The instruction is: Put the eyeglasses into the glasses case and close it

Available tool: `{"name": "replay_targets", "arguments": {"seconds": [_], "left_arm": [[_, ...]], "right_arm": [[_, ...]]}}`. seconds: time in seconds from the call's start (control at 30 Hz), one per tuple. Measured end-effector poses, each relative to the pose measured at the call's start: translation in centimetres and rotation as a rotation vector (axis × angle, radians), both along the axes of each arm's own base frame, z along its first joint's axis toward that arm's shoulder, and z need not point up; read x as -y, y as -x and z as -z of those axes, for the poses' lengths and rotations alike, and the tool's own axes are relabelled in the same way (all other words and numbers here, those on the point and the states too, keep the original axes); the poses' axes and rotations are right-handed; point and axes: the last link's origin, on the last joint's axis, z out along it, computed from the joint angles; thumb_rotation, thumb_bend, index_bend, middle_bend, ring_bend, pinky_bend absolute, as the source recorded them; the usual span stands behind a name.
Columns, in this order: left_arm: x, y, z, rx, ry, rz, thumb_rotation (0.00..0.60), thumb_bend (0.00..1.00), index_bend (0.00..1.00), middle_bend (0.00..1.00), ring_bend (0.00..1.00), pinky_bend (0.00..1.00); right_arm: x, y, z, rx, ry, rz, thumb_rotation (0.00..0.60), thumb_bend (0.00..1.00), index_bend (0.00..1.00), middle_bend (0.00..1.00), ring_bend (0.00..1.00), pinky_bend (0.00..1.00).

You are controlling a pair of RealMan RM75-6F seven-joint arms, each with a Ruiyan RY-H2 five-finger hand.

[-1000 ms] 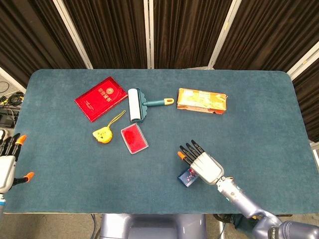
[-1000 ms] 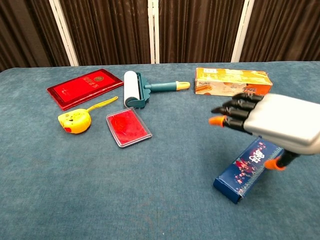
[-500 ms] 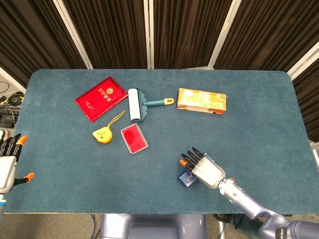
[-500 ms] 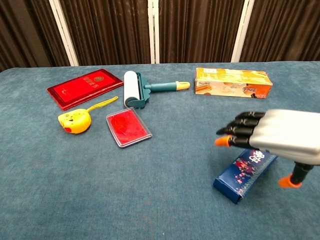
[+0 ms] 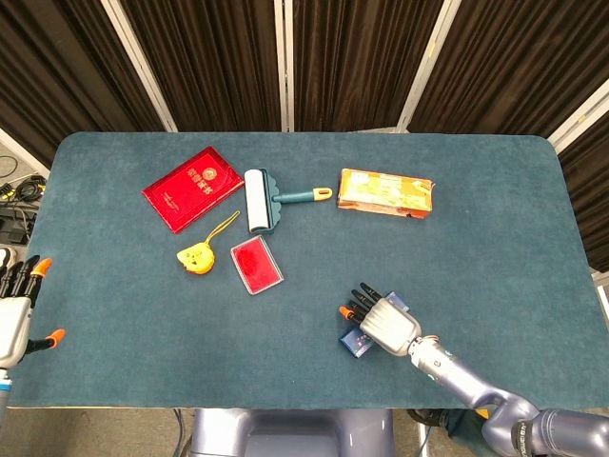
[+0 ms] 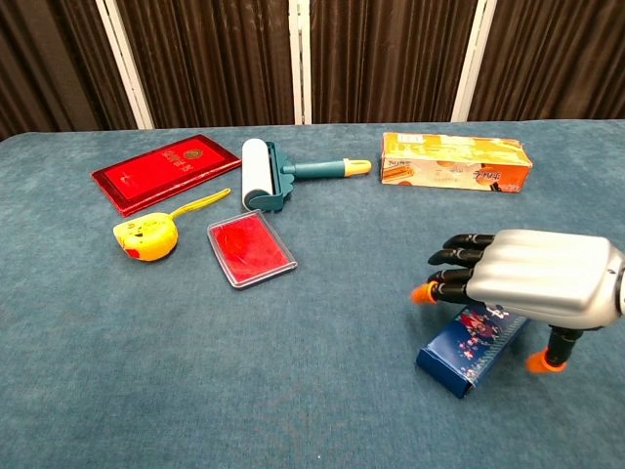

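A dark blue box with a flower print (image 5: 357, 342) (image 6: 473, 343) lies near the table's front edge, right of centre. My right hand (image 5: 382, 323) (image 6: 532, 283) hovers palm-down just above it. Its fingers (image 6: 451, 275) are stretched out and apart, pointing left, and its thumb hangs down at the box's near right side. It holds nothing. My left hand (image 5: 15, 307) shows only in the head view, at the far left edge off the table, fingers spread and holding nothing. No eyeglasses show in either view.
At the back left lie a red booklet (image 5: 193, 187) (image 6: 166, 170), a lint roller (image 5: 262, 199) (image 6: 264, 180), a yellow tape measure (image 5: 195, 256) (image 6: 145, 237) and a red clear-cased card (image 5: 256, 265) (image 6: 250, 248). An orange carton (image 5: 385, 192) (image 6: 455, 160) lies at the back right.
My right hand has come down and drawn back toward the front edge, now sitting low over the blue box. The box and my left hand have not moved.
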Motion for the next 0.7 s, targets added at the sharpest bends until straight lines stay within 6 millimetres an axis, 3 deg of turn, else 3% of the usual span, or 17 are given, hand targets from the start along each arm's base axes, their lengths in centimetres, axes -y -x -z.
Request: {"name": "replay_targets", "arguments": {"seconds": [0.1,0.27,0.37,0.43,0.47,0.53,0.7], "left_arm": [[0.0,0.0,0.0,0.0,-0.001,0.0,0.6,0.0,0.0,0.0,0.0,0.0],[0.0,0.0,0.0,-0.001,-0.001,0.0,0.6,0.0,0.0,0.0,0.0,0.0],[0.0,-0.1,0.0,0.0,-0.001,0.001,0.6,0.0,0.0,0.0,0.0,0.0],[0.0,-0.1,0.0,0.001,-0.001,0.002,0.6,0.0,0.0,0.0,0.0,0.0],[0.1,-0.1,0.0,0.002,0.0,0.002,0.6,0.0,0.0,0.0,0.0,0.0],[0.1,-0.1,0.0,0.003,0.0,0.002,0.6,0.0,0.0,0.0,0.0,0.0],[0.2,-0.2,-0.2,0.011,-0.004,0.006,0.6,0.0,0.0,0.0,0.0,0.0]], "right_arm": [[0.2,-0.2,0.1,0.023,0.007,-0.005,0.6,0.28,0.47,0.43,0.26,0.1],[0.6,-0.3,0.2,0.06,0.019,0.002,0.6,0.29,0.48,0.44,0.28,0.11],[0.5,-0.1,0.1,0.063,0.017,0.009,0.6,0.25,0.29,0.29,0.22,0.1],[0.4,0.0,-0.1,0.064,0.022,0.012,0.6,0.15,0.09,0.1,0.09,0.04],[0.3,0.0,-0.1,0.066,0.025,0.012,0.6,0.11,0.04,0.06,0.05,0.02],[0.1,0.0,-0.5,0.07,0.037,0.011,0.6,0.02,0.0,0.0,0.0,0.0],[-0.6,-0.1,-2.1,0.083,0.077,0.013,0.6,0.0,0.0,0.0,0.0,0.0]]}}
